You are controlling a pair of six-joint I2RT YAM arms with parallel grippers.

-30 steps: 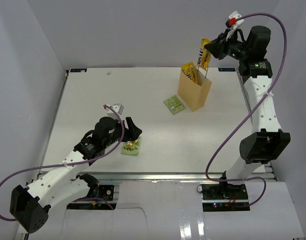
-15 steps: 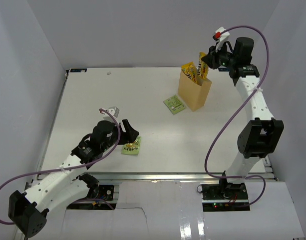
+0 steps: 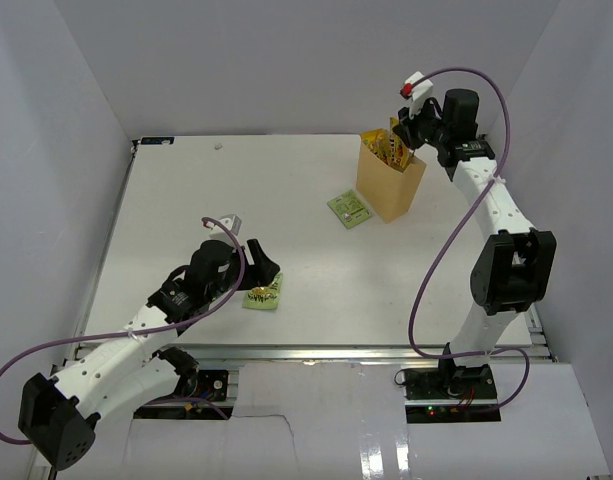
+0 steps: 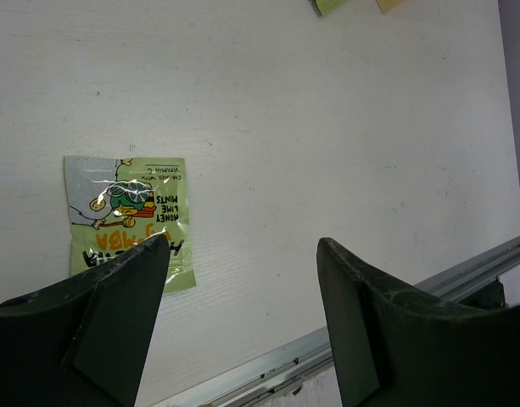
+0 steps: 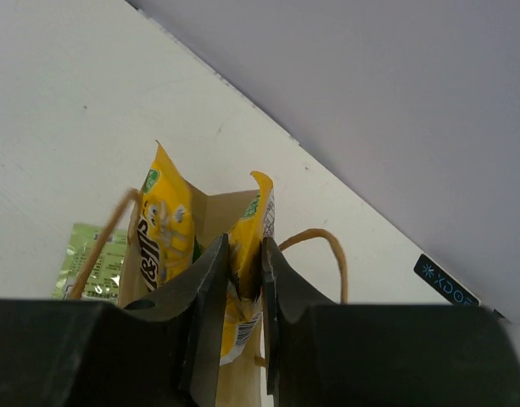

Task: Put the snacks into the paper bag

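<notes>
Currently the right gripper [image 5: 243, 254] clamps its jaws on a yellow candy pack [image 5: 254, 193] at the mouth of the paper bag [image 5: 210, 212]; let go crooked, the pack could snag the rim and fall outside. The left gripper [image 4: 243, 250], jaws wide apart and empty, hovers over a light-green pack [image 4: 128, 212] on the tabletop [image 4: 327, 127].

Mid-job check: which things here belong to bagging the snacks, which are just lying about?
Job: paper bag; yellow pack in right gripper; second yellow pack in bag; mint packet by left gripper; green packet beside bag.
Lying about: white scrap; black label.
</notes>
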